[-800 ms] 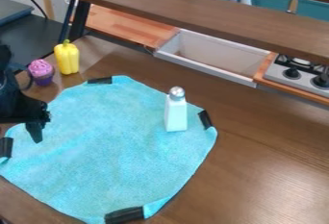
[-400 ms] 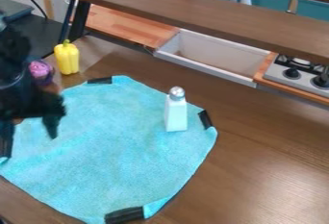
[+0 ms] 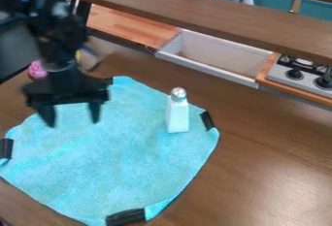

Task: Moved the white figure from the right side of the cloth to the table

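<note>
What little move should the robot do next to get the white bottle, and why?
I'd probably slide the open gripper across the blue cloth toward the white bottle. The bottle stands upright near the cloth's right edge in the picture, while the gripper hangs over the left part, holding nothing.

The black arm (image 3: 55, 43) comes in from the upper left of the camera view and slopes down to the wrist (image 3: 63, 72). Below it the gripper (image 3: 72, 121) hangs in the left part of the view, about midway down, pointing downward. Its two fingers (image 3: 95, 111) are spread well apart, one at either side, with a wide gap between their tips
</note>
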{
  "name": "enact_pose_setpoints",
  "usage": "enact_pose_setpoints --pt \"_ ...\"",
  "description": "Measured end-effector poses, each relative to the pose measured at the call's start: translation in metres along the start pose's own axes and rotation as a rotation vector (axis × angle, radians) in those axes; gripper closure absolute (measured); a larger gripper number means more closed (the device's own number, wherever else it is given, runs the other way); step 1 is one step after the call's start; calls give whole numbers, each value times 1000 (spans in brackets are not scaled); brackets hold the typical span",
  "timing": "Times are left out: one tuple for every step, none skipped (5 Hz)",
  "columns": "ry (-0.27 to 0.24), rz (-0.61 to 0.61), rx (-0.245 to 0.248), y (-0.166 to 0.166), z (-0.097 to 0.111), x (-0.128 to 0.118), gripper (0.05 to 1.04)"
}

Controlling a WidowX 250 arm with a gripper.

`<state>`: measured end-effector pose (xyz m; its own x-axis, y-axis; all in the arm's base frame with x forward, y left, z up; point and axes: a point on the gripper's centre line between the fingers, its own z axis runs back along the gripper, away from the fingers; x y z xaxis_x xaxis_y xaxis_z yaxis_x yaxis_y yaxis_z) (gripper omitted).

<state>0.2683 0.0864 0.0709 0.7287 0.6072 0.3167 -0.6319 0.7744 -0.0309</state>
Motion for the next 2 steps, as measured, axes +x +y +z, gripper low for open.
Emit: enact_pose_setpoints --pt "-26 5 13 -34 -4 10 83" --pt "-32 29 -14 -54 -5 23 83"
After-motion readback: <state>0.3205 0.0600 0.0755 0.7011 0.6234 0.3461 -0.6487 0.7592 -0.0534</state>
